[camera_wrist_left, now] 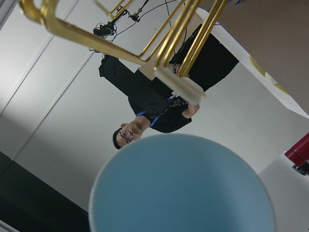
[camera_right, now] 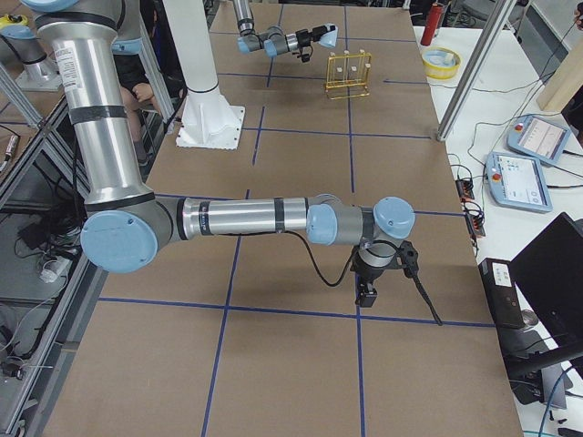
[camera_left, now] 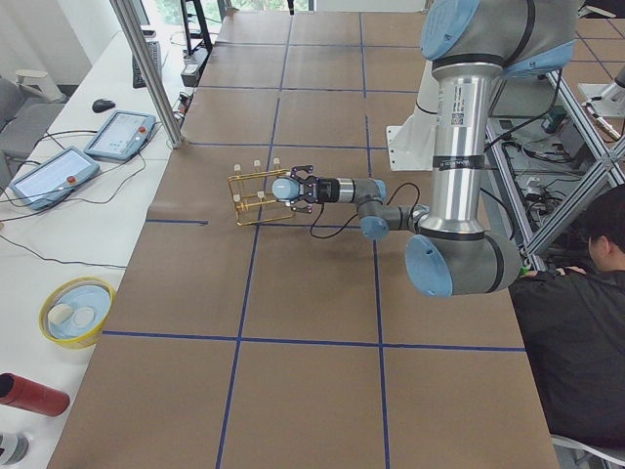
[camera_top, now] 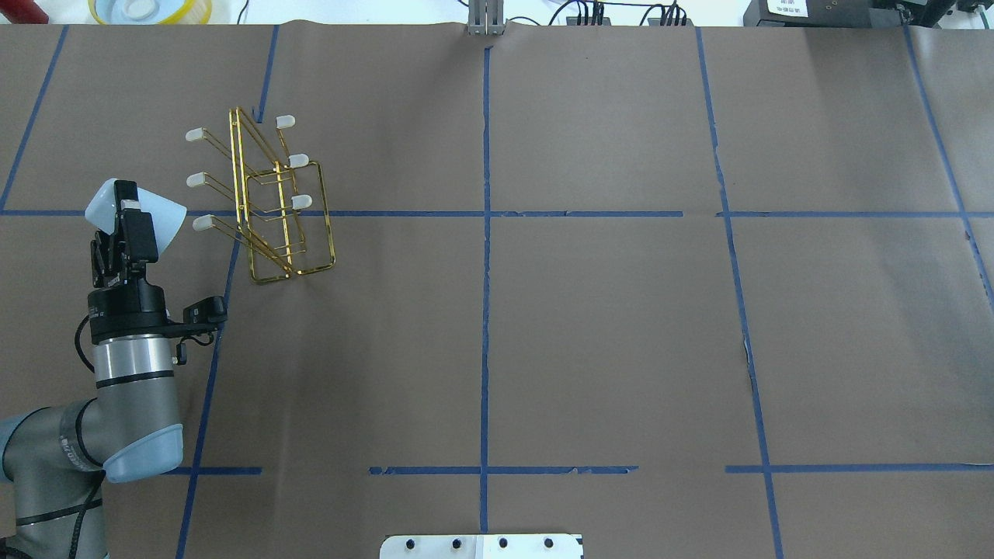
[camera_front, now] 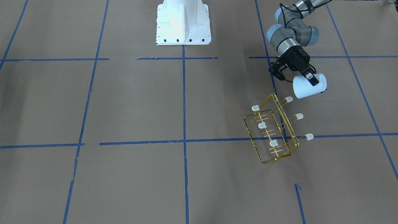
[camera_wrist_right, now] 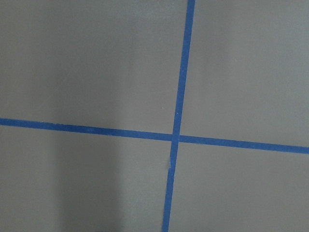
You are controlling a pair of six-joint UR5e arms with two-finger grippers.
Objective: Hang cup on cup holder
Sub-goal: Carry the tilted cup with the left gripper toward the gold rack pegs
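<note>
The pale-blue cup [camera_top: 167, 211] lies on its side in my left gripper [camera_top: 128, 213], which is shut on it above the table. Its wide end points at the cup holder [camera_top: 273, 203], a gold wire rack with whitish capped prongs. The cup's rim is just left of the nearest prong cap [camera_top: 202, 223], with a small gap. In the front view the cup [camera_front: 306, 88] hangs beside the rack [camera_front: 273, 132]. The left wrist view shows the cup [camera_wrist_left: 183, 188] under the rack's wires [camera_wrist_left: 159, 43]. My right gripper [camera_right: 366, 293] shows only in the right side view, far from both. I cannot tell if it is open or shut.
The white robot base [camera_front: 183, 23] stands at the middle of the table's edge. A yellow bowl [camera_top: 147, 9] and a red cylinder [camera_top: 23, 8] sit off the table's far left corner. Tablets [camera_left: 117, 135] lie on the side bench.
</note>
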